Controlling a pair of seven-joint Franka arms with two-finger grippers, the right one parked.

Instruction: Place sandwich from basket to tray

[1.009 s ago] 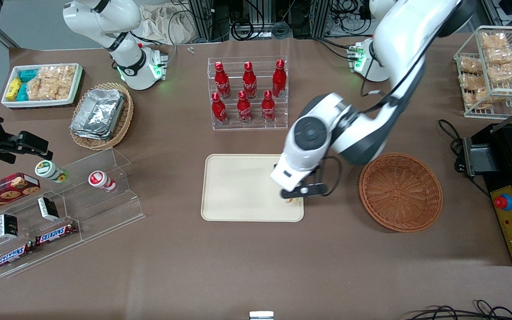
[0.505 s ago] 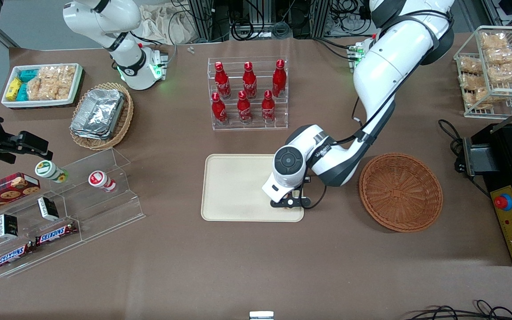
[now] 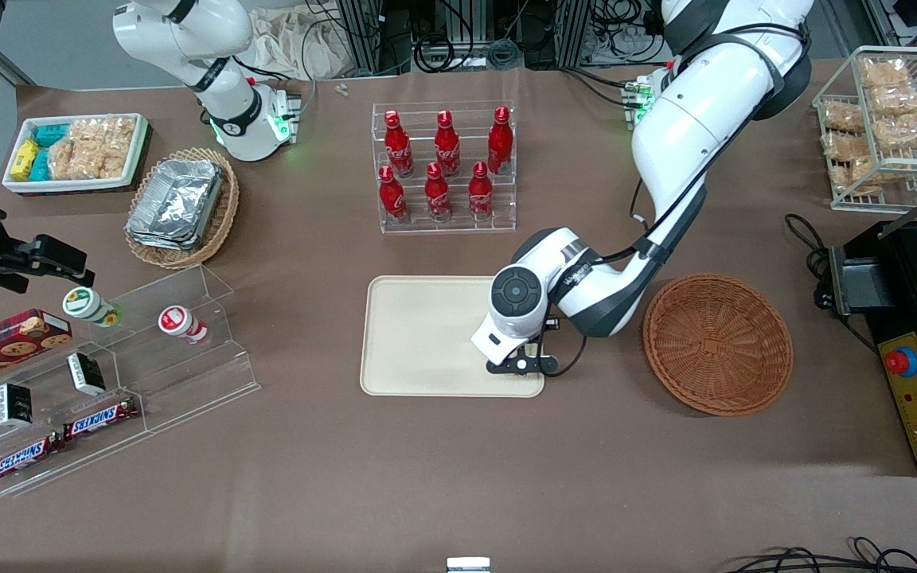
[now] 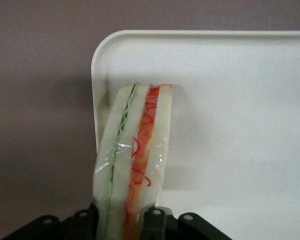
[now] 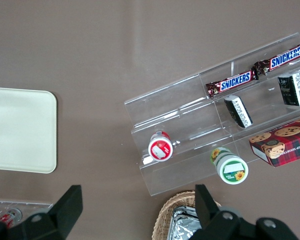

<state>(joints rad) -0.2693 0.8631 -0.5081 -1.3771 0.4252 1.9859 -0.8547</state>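
End effector [image 3: 524, 368] clamped on clear-wrapped triangular white-bread sandwich [image 4: 132, 160], held edge-down for set-down at the cream rectangular tray [image 3: 419, 334] corner nearest the round orange-brown wicker basket [image 3: 717, 344], empty on the surface.

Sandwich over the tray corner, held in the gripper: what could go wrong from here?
Judging from the wrist view:
1. The sandwich stands on edge close to the tray rim at a corner. Released here, it may tip over the rim onto the table.
2. The gripper is shut on the sandwich's soft wrapped bread, so the wrap may cling and drag it when the fingers open.
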